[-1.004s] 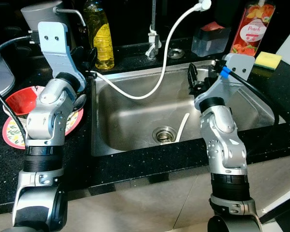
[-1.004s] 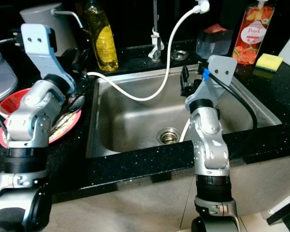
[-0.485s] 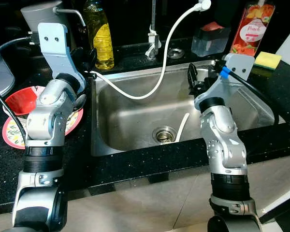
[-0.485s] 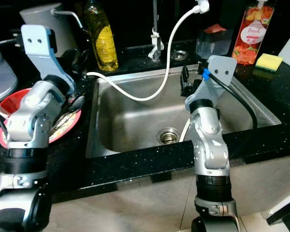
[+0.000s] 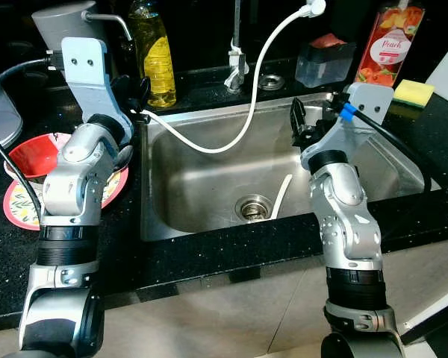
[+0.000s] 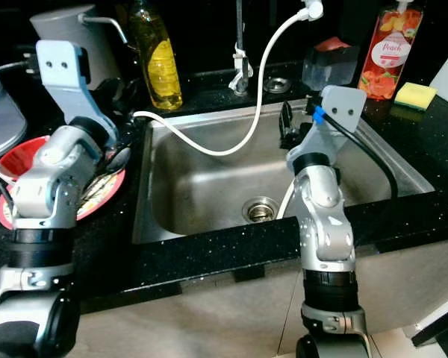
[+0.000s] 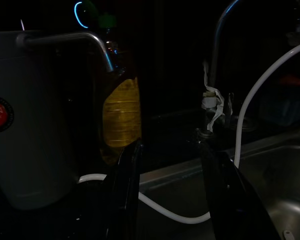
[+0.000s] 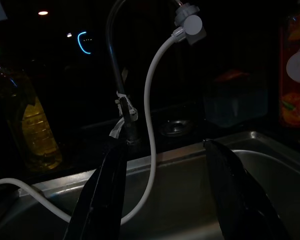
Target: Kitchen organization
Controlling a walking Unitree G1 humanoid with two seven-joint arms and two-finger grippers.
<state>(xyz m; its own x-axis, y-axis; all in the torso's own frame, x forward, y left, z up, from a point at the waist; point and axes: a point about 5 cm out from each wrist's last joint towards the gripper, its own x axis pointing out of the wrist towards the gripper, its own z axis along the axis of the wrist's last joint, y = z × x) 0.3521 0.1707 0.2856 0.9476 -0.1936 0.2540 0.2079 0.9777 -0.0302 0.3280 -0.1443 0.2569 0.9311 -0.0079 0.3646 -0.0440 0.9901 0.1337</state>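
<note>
Black speckled counter (image 5: 209, 257) around steel sink (image 5: 209, 190) — plate (image 5: 19, 205) at left, oil bottle (image 5: 155, 52) behind, sponge (image 5: 413, 92) at right.

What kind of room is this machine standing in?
Most likely a home kitchen: a stainless steel sink set in a black speckled countertop, a yellow bottle of dish liquid behind it, and a red bowl on a patterned plate beside it.

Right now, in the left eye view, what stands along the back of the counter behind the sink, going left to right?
Grey jug → yellow bottle → faucet → clear container → peach bottle → yellow sponge.
</note>
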